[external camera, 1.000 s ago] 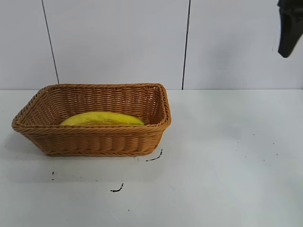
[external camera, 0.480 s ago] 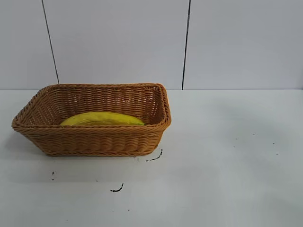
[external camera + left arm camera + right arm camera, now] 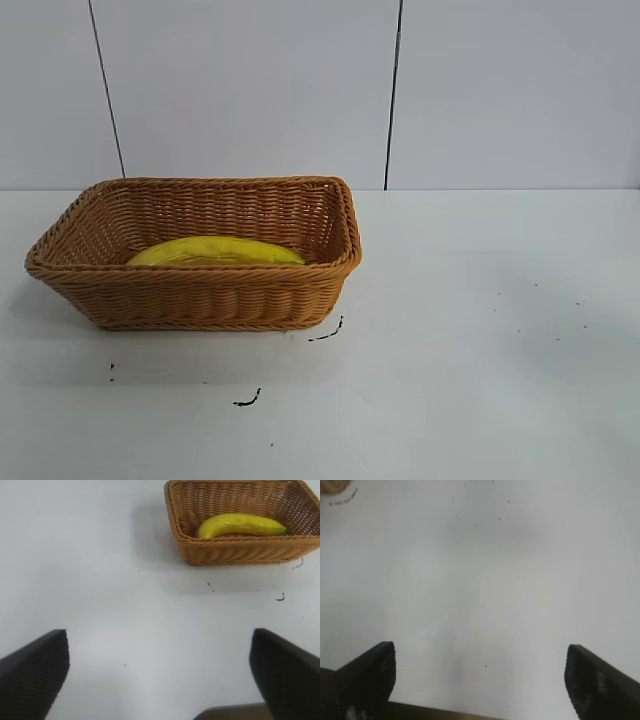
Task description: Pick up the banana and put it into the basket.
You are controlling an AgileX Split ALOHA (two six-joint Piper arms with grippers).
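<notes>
The yellow banana (image 3: 215, 250) lies lengthwise inside the tan wicker basket (image 3: 200, 295) at the left of the white table. The left wrist view shows the banana (image 3: 240, 525) in the basket (image 3: 235, 552) from farther off. My left gripper (image 3: 159, 667) is open and empty, over bare table well away from the basket. My right gripper (image 3: 480, 672) is open and empty over bare table. Neither gripper shows in the exterior view.
Small black marks (image 3: 247, 400) dot the table in front of the basket. A white panelled wall (image 3: 392, 95) stands behind the table. A corner of the basket (image 3: 332, 486) shows at the edge of the right wrist view.
The right arm, seen at the upper right corner a second ago, has left the exterior view. The banana and basket have not moved.
</notes>
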